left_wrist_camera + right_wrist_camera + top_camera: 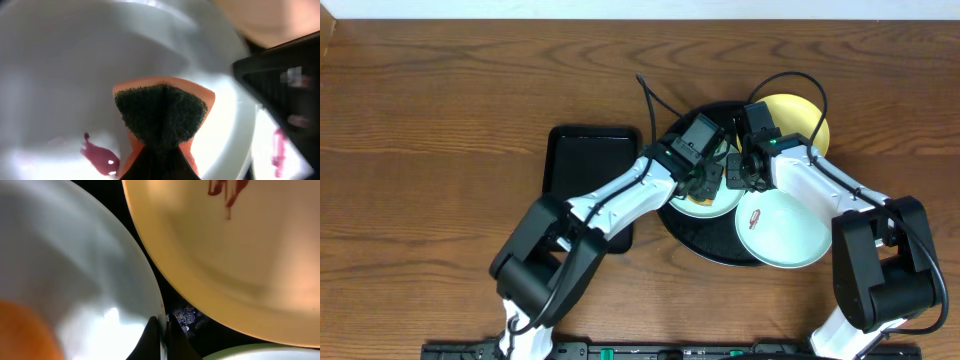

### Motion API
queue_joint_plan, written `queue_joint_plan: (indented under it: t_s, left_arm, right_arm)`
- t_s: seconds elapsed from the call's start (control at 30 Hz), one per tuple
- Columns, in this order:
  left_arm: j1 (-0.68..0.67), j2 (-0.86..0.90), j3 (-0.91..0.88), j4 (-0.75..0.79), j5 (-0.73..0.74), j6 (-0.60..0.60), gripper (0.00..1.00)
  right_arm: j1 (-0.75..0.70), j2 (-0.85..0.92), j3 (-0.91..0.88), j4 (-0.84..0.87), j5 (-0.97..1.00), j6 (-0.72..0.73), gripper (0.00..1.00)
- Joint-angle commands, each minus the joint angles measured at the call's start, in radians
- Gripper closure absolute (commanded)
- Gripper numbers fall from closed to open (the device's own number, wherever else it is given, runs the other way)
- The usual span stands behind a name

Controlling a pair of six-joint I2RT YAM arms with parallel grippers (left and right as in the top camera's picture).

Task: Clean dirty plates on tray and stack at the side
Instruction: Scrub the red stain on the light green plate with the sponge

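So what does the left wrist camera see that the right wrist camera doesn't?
Only the left wrist view shows the dark scrubby face of the sponge, pinched in the left gripper. It also shows a red smear on the pale plate. Only the right wrist view shows the red streaks on the yellow plate, and the right gripper pinching the pale plate's rim. Both views show that same pale plate.

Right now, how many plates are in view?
3. A yellow plate at the far right of the tray, a pale plate at its near right, and a second pale plate in the middle, partly covered. More could be hidden there.
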Motion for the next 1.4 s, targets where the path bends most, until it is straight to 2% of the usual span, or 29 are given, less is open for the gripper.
queue_joint_plan:
  t_s: [0.0, 0.23, 0.47, 1.1, 1.37]
  left_arm:
    - [-0.001, 0.044, -0.006, 0.002, 0.008, 0.025, 0.92]
    - [-0.001, 0.051, -0.006, 0.001, 0.004, 0.059, 0.92]
    - [-0.001, 0.051, -0.006, -0.018, -0.101, 0.071, 0.92]
    - [-0.001, 0.057, -0.006, -0.020, -0.184, 0.169, 0.92]
    - [-0.001, 0.092, -0.006, 0.018, -0.275, 0.169, 0.92]
  right_arm:
    - [0.013, 0.010, -0.006, -0.008, -0.009, -0.009, 0.99]
    - [0.014, 0.010, -0.006, -0.008, -0.009, -0.009, 0.99]
    - [0.014, 0.010, -0.006, -0.008, -0.009, -0.027, 0.99]
    - [0.014, 0.010, -0.006, -0.008, -0.010, -0.027, 0.99]
    - [0.014, 0.010, -0.006, -0.008, -0.014, -0.027, 0.99]
